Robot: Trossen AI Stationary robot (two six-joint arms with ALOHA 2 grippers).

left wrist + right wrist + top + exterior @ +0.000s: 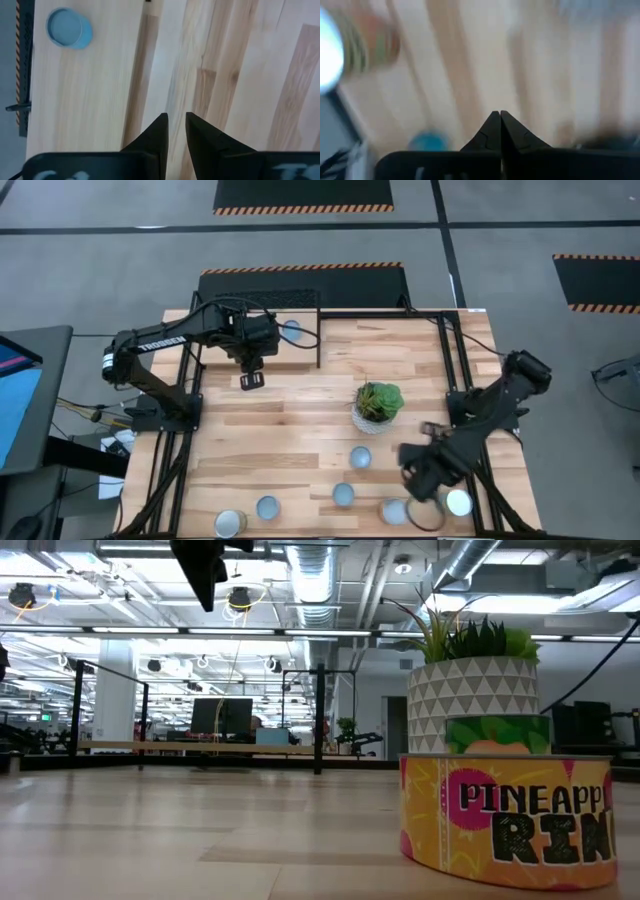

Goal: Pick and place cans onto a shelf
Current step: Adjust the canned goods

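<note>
**A:** Where was the left gripper (pixel 252 380)?

**B:** It hung over the table (pixel 300 442), near the shelf (pixel 300 330) at about eleven o'clock in the view from above. Its two fingers (pixel 159 131) had a thin gap between them. Nothing was between them.

**A:** Was a can on the shelf?

**B:** Yes, one blue can (pixel 291 332) stood there, just beside the left arm. The left wrist view showed it too, with its round pale-blue top (pixel 69 28).

**A:** And the right gripper (pixel 418 465)?

**B:** It was low at about five o'clock, over the cans on that side. Its fingers (pixel 492 131) were pressed together with nothing in them.

**A:** Where were the other cans?

**B:** Along the six o'clock edge. One (pixel 230 523) was at seven o'clock, with another (pixel 267 507) beside it. One (pixel 343 494) was at six o'clock, and one (pixel 360 457) stood a bit higher, below the plant (pixel 378 404). Two more (pixel 395 511) (pixel 458 502) were at five o'clock, by the right gripper.

**A:** What did the low view show?

**B:** An orange pineapple can (pixel 508 825) stood right up close, with the plant's white pot (pixel 472 690) behind it.
</note>
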